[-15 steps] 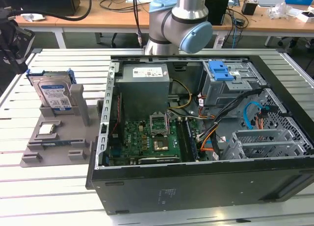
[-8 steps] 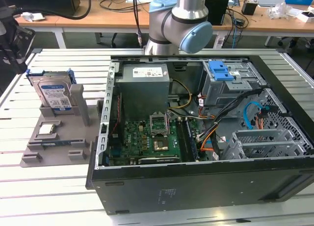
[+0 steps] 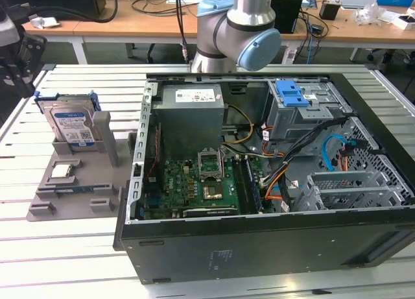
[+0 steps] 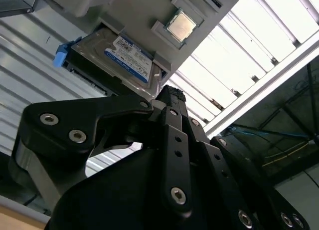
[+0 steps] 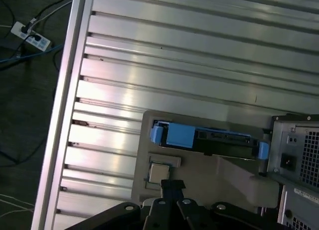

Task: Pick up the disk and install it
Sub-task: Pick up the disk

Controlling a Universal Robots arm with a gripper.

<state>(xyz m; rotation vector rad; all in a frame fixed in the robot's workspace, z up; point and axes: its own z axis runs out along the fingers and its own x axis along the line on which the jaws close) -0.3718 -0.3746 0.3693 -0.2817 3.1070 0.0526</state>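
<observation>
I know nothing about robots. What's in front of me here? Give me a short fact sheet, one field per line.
Disk: standing on edge in the grey holder, not yet picked up
Claw: shut, holding nothing, over the holder
Chip: lying flat in the holder, beside the disk
Computer case: open, on the slatted table
Drive bay: grey, blue top, inside the case

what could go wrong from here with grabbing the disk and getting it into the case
The disk stands on edge in a grey holder, with the chip close by; an off-centre gripper grasp might jam it or knock the chip. Black cables cross beside the drive bay and could snag the disk.
</observation>
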